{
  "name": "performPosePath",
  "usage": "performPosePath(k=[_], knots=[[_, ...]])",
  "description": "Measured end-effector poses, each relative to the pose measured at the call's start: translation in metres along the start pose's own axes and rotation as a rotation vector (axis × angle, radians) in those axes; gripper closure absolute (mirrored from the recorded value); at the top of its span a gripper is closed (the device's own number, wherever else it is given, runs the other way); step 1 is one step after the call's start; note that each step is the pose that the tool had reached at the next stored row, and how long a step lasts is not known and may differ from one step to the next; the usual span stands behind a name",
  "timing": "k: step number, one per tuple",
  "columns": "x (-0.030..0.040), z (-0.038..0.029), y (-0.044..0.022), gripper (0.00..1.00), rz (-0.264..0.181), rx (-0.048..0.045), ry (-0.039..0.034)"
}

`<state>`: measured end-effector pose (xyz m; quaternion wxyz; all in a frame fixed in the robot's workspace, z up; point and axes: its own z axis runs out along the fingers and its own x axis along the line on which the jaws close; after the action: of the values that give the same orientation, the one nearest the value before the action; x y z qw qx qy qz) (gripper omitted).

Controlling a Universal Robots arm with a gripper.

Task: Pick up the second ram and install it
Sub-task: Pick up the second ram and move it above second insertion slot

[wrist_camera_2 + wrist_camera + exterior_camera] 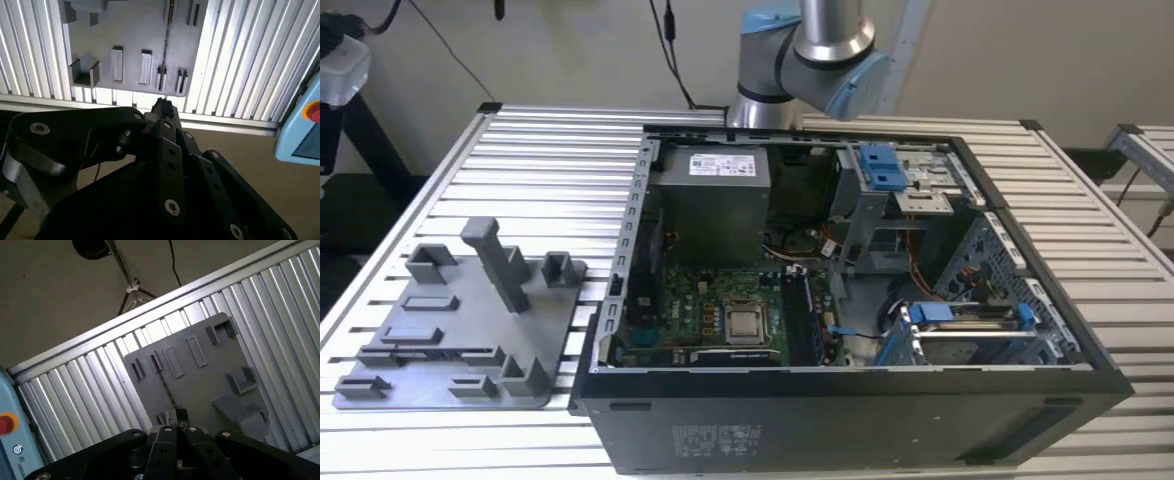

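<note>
The second ram [434,352] is a thin dark strip standing on edge in a long slot of the grey tray [567,330], at the exterior view's left. Both wrist views show it edge-on as a fine dark line [166,45] [166,390] across the tray [130,30] [200,385]. My gripper [162,106] [175,416] hangs well above the tray, near its table-edge side. Its black fingers meet at the tips, shut, with nothing between them. The arm [807,50] rises behind the computer case.
An open black computer case [854,400] lies on the slatted metal table [547,170], its green motherboard [720,300] exposed. Grey holder blocks and a tall post [500,265] stand on the tray. A pale blue box with a red button [305,125] [10,430] sits beyond the table edge.
</note>
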<state>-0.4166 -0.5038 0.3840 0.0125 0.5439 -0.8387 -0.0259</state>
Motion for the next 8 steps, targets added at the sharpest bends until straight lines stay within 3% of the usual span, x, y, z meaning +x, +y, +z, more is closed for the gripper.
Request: performPosePath(k=[8], knots=[[0.0, 0.0005, 0.0, 0.89, -0.145, 0.0083, 0.0096]])
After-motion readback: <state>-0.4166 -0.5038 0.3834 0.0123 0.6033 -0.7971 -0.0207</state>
